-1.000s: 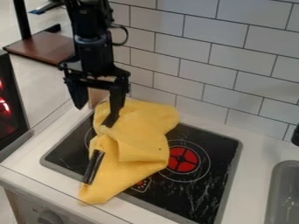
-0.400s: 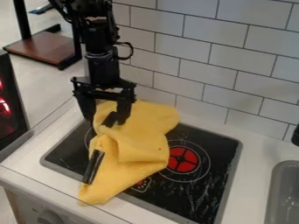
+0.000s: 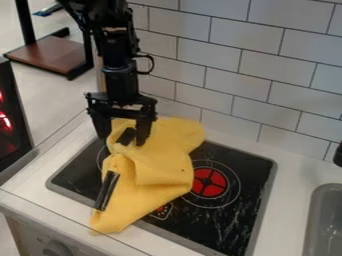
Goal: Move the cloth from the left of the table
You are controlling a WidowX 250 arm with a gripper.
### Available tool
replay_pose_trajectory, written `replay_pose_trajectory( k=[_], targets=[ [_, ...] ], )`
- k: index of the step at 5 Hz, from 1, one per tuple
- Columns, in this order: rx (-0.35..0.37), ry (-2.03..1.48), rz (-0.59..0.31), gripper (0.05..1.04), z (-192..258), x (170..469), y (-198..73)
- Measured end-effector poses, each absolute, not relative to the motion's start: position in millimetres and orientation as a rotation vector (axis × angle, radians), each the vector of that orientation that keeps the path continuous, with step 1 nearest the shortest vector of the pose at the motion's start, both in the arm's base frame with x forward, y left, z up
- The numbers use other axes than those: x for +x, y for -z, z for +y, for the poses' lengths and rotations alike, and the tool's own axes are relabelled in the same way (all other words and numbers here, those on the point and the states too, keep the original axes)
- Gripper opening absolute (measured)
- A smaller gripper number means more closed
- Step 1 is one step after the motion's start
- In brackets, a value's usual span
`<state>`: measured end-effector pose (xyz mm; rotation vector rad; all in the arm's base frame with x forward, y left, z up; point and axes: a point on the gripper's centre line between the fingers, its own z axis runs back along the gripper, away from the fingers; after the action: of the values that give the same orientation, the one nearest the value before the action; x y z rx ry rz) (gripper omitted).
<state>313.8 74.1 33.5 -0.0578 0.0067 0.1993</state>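
The gripper [image 3: 121, 140] hangs open over the upper left part of the yellow cloth [image 3: 160, 165], one finger at the cloth's left edge and the other over its upper part. Whether the fingers touch the cloth I cannot tell. Crumpled and folded, the cloth lies across the left side of the black stove top, its lower corner over the front edge of the white counter [image 3: 40, 209]. Black handle-like pieces show against the cloth, one between the fingers and one at its lower left.
A red burner [image 3: 210, 182] is right of the cloth on the stove top [image 3: 230, 220]. A grey sink [image 3: 324, 220] is at the right edge, a tiled wall [image 3: 254, 75] behind, and a dark heater-like object with a red glow [image 3: 8, 120] at the far left.
From its earlier place at the upper left, the gripper has moved slightly right and its fingers now stand more level over the cloth. The cloth has not visibly moved.
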Motion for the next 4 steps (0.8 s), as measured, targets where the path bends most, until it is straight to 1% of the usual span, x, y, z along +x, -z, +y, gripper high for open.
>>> replay_pose_trajectory(
  k=[1, 2, 3, 4],
  targets=[
    [-0.055, -0.197, 0.014, 0.936, 72.3, 314.3, -29.0],
    [-0.043, -0.206, -0.007, 0.626, 74.0, 317.5, -28.1],
    [-0.039, -0.218, 0.005, 0.345, 73.2, 311.0, -22.4],
    [-0.030, -0.223, 0.005, 0.170, 73.4, 308.2, -23.1]
  ],
)
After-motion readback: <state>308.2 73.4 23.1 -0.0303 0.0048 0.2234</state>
